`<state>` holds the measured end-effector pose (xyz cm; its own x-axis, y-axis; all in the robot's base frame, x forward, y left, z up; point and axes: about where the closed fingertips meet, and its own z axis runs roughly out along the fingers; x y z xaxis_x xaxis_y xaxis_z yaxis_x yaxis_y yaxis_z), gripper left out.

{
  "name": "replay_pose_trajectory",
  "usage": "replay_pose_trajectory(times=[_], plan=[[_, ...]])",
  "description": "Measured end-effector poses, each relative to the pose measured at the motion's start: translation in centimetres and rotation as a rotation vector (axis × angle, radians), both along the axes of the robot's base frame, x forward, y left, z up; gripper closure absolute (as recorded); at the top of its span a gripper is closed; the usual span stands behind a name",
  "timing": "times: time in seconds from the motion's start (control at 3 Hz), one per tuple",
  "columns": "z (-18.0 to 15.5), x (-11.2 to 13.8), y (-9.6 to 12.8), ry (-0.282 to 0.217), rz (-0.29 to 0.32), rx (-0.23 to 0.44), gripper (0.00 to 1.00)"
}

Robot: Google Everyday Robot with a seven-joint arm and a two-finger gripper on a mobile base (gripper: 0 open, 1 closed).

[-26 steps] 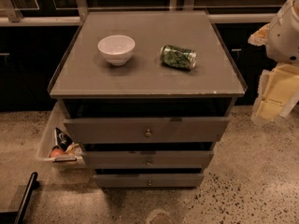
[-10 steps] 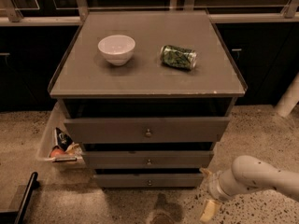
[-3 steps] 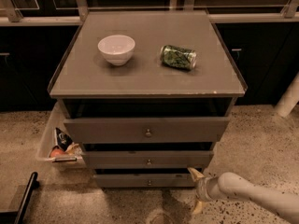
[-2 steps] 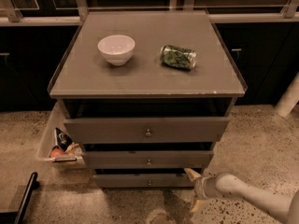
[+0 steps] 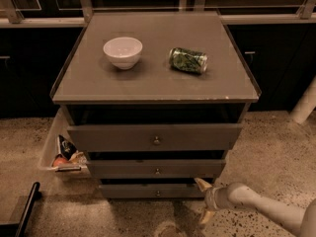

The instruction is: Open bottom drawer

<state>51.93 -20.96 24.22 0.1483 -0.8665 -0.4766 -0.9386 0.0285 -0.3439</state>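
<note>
The bottom drawer is the lowest, slimmest grey front of the cabinet, with a small round knob at its centre. It sits shut, near the floor. My gripper comes in low from the right on a pale arm, just off the drawer's right end. Its two fingers are spread, one fingertip up near the drawer's right corner and the other down by the floor. It holds nothing and is right of the knob.
The middle drawer and the top drawer are above. A white bowl and a green can lie on the cabinet top. A bin with snack packets stands left of the cabinet. A black bar lies at the lower left.
My arm has swung in from the right and come low toward the bottom drawer's right end. It has crept a little further left over the last second. The drawers have not moved.
</note>
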Motion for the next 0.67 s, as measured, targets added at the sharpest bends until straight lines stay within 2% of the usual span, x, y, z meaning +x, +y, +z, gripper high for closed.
replay_pose_trajectory(times=[0.67], plan=[[-5.5,2.0,0.7,0.067,-0.053,0.02,0.0]])
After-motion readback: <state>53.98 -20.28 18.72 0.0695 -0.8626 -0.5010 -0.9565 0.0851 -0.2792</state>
